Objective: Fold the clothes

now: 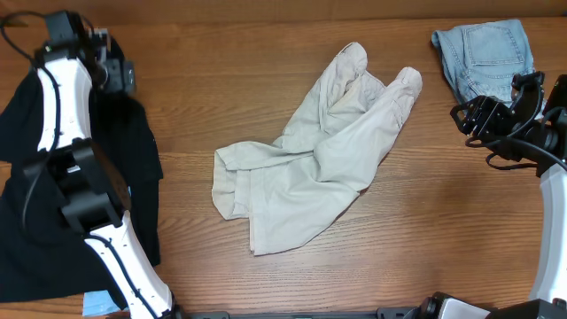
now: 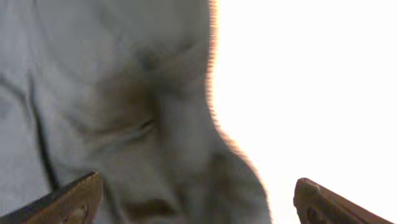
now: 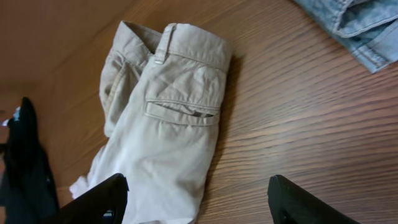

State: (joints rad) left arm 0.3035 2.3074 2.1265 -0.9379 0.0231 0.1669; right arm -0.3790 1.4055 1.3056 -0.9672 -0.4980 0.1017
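Crumpled cream-beige cotton shorts (image 1: 314,151) mid brown wood-grain table (image 1: 221,80). Big black top (image 1: 27,221) left of them; left gripper (image 2: 198,185) above it, spread wide, empty. Light-blue denim shorts (image 1: 483,53) right of them; right gripper (image 3: 198,183) nearby, parted, empty.

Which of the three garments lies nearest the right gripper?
The light-blue denim shorts, bunched in the far right corner just beyond the right gripper. The cream shorts lie in the middle; the black top is far left.

On the table (image 1: 221,80), large shorts (image 1: 319,159) lie centre, top (image 1: 18,239) left, denim shorts (image 1: 483,53) right.
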